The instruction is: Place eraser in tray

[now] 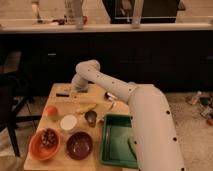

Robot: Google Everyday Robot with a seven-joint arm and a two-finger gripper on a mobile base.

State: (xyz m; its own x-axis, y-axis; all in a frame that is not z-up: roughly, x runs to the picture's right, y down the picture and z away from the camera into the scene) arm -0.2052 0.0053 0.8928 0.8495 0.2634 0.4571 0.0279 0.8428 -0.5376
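Observation:
A small dark flat eraser [62, 94] is near the far left edge of the wooden table [60, 160]. My gripper [75, 93] hangs just right of the eraser, low over the table below the arm's bent wrist. It is shut, and I cannot tell whether it touches the eraser. The green tray [108, 146] sits at the near right of the table. My white arm crosses over its right side.
An orange bowl [44, 144] with food and a maroon bowl [79, 145] stand at the near left. A white round lid [68, 122], an orange ball [51, 111], a banana [86, 107] and a dark cup [91, 117] fill the middle. A dark counter runs behind.

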